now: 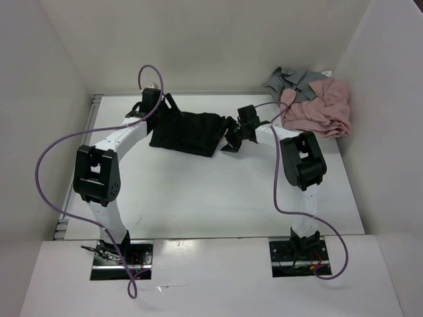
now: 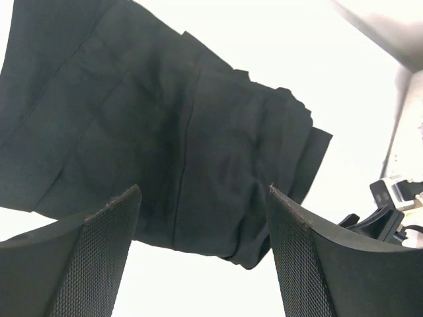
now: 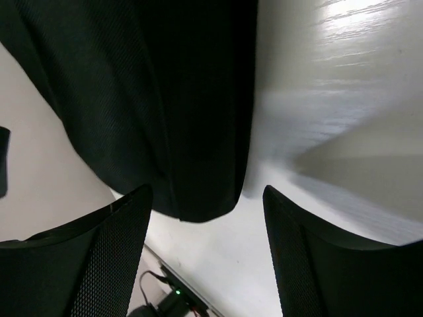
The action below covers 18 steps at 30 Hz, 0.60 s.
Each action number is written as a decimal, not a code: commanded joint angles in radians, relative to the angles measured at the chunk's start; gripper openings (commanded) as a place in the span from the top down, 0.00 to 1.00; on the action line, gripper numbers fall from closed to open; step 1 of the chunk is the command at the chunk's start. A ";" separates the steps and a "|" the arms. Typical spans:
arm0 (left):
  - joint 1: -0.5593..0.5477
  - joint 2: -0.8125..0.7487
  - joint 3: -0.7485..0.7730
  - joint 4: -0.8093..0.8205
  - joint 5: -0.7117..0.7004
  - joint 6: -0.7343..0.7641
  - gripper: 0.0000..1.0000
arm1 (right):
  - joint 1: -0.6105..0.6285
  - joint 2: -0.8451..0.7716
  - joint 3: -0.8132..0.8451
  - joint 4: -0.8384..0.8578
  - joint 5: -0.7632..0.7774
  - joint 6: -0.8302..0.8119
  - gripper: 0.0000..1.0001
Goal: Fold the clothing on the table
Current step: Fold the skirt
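Clothing (image 1: 187, 133), black, lies flat on the table (image 1: 198, 198) between the left pincer (image 2: 203, 198) and the right pincer (image 3: 207, 198), both spread open, gripping nothing.

A pink garment (image 1: 317, 109) lies crumpled against a grey garment (image 1: 291, 80) in the far right corner.
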<state>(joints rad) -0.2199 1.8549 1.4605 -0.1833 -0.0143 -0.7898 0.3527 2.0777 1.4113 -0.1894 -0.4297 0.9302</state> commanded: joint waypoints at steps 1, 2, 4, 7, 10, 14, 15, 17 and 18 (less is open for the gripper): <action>-0.004 0.020 0.001 0.024 0.017 -0.002 0.17 | -0.006 0.024 -0.017 0.111 0.025 0.084 0.27; -0.004 0.030 0.011 0.024 0.017 -0.002 0.17 | -0.006 0.036 -0.017 0.120 0.025 0.093 0.27; -0.013 0.030 0.011 0.024 0.017 -0.002 0.17 | -0.006 0.048 -0.017 0.129 0.025 0.107 0.27; -0.013 0.007 -0.014 0.044 0.017 -0.011 0.17 | -0.006 0.070 -0.017 0.154 0.025 0.128 0.27; -0.013 -0.016 -0.040 0.044 0.017 -0.011 0.17 | -0.006 0.091 -0.017 0.186 0.016 0.147 0.27; -0.013 -0.025 -0.058 0.044 -0.002 -0.011 0.17 | 0.003 0.113 -0.017 0.240 -0.009 0.167 0.28; -0.013 -0.025 -0.058 0.044 -0.003 -0.011 0.17 | 0.003 0.123 -0.017 0.240 -0.018 0.177 0.30; -0.013 -0.025 -0.068 0.044 -0.003 -0.011 0.17 | 0.012 0.134 -0.017 0.263 -0.018 0.177 0.34; -0.013 -0.025 -0.068 0.044 -0.003 -0.011 0.17 | 0.012 0.145 -0.017 0.263 -0.018 0.177 0.43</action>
<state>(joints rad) -0.2306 1.8767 1.4002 -0.1711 -0.0051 -0.7918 0.3573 2.1818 1.3994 0.0151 -0.4530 1.0946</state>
